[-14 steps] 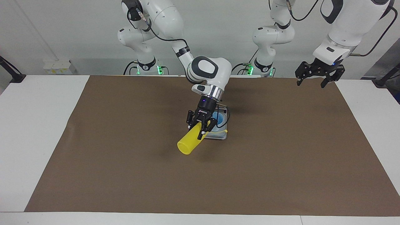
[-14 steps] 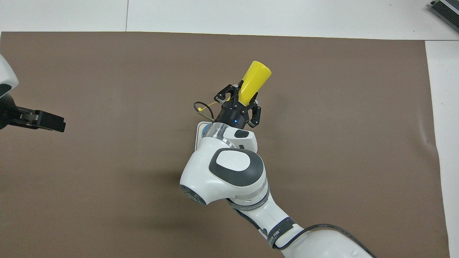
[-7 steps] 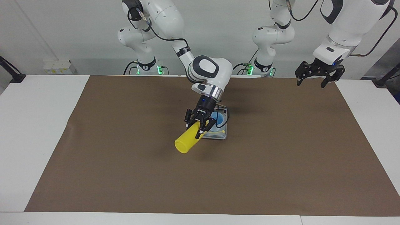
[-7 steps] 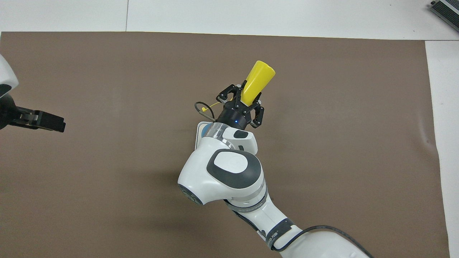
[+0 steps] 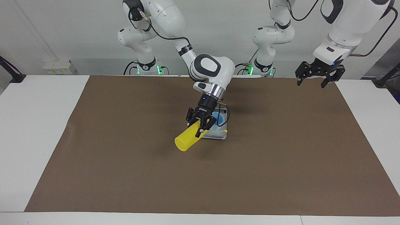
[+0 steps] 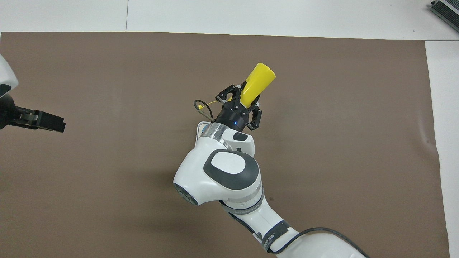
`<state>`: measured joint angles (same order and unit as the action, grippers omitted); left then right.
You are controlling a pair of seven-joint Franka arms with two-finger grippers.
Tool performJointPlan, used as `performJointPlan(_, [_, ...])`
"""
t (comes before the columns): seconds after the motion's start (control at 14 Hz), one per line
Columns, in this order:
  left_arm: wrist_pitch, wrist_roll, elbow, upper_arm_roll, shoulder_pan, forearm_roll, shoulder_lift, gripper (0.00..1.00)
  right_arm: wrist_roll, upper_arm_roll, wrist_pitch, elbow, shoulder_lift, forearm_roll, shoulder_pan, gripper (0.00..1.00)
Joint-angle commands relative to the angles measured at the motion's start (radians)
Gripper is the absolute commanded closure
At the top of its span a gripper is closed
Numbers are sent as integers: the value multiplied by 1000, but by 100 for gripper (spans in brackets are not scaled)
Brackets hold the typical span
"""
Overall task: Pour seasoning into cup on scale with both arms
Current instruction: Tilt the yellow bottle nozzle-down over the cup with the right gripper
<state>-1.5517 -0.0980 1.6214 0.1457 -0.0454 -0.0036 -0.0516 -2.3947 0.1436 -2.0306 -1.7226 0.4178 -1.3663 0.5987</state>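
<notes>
Gripping the tipped yellow seasoning bottle (image 5: 188, 140) over the scale (image 5: 218, 133) mid-tabletop, its nozzle end toward the blue cup (image 5: 219, 119) standing on it, the right gripper (image 5: 201, 124) pinches tight while the left gripper (image 5: 315, 75) waits spread over the mat's corner.

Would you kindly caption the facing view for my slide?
Right gripper tips the yellow bottle over the blue cup on the scale; left gripper waits open.
</notes>
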Motion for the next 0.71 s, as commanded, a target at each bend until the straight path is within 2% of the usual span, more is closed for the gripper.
performJointPlan(0.0, [-10, -17, 18, 6, -14, 16, -16, 0, -21, 8, 7, 21, 12, 13, -2, 100])
performJointPlan(0.5, [-10, -17, 18, 6, -14, 16, -16, 0, -31, 8, 7, 25, 10, 23, -11, 100])
performJointPlan(0.64, [-10, -17, 18, 8, -14, 16, -16, 0, -31, 8, 9, 23, -16, 125, -16, 100])
